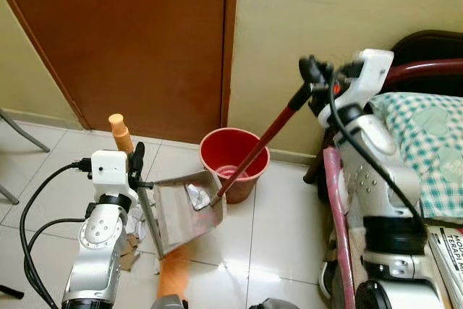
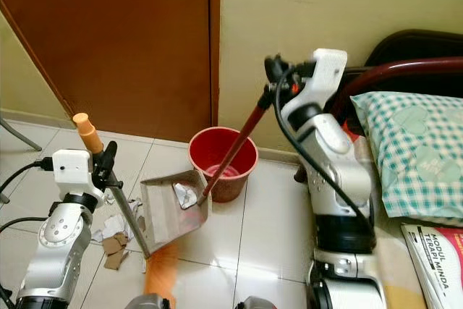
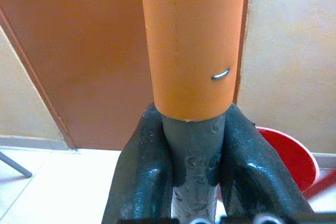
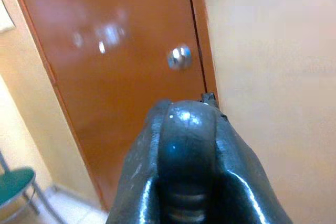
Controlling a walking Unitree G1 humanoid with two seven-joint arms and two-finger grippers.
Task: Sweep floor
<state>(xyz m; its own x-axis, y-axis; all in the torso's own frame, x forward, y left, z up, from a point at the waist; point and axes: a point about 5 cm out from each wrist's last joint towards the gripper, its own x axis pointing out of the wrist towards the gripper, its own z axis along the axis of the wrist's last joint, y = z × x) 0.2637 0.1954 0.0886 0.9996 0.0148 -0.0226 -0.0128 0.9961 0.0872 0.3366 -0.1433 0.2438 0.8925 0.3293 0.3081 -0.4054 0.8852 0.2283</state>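
Fingers [image 3: 142, 182] clamp dustpan handle [image 3: 191, 51].

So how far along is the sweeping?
Done: crumpled paper sits in the metal dustpan. In hand: the left tool grips the broom's orange-capped handle, and the right tool holds the dustpan's red handle reaching past the red bucket. Left: paper scraps still on the floor.
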